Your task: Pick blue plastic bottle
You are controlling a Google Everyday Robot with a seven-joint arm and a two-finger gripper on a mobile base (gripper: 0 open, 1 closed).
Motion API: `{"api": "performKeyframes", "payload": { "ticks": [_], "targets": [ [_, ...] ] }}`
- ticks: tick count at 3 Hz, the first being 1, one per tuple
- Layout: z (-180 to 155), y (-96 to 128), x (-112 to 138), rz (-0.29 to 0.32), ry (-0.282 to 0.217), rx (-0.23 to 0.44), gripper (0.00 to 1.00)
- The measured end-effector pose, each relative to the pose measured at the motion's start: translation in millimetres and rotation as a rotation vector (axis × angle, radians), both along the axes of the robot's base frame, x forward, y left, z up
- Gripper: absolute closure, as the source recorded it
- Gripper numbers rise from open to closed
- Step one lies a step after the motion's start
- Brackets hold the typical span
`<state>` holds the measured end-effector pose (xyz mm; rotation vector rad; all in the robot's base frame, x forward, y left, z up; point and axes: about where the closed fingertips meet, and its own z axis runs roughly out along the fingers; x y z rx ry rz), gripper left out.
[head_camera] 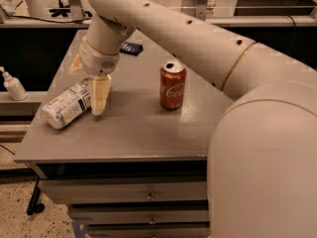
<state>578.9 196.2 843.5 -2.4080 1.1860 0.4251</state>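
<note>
The blue plastic bottle lies on its side at the left of the grey table, pale with a white label and dark print. My gripper hangs over the bottle's far end, open. One tan finger points down right beside the bottle's right end, its tip at the table top. The other finger shows only partly, behind the bottle on the left. The bottle rests on the table and is not held.
A red Coca-Cola can stands upright mid-table, right of the gripper. A small dark object lies at the back. A white pump-top bottle stands on a ledge left of the table. Drawers sit below the front edge.
</note>
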Motion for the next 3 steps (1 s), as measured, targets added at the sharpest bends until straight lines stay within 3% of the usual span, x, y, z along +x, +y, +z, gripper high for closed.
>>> {"api": "performKeyframes", "payload": {
  "ticks": [2, 3],
  "targets": [
    [1.7, 4.3, -3.4, 0.011, 0.018, -0.019, 0.62],
    [14.7, -2.9, 2.6, -0.007, -0.011, -0.027, 0.86]
  ]
}}
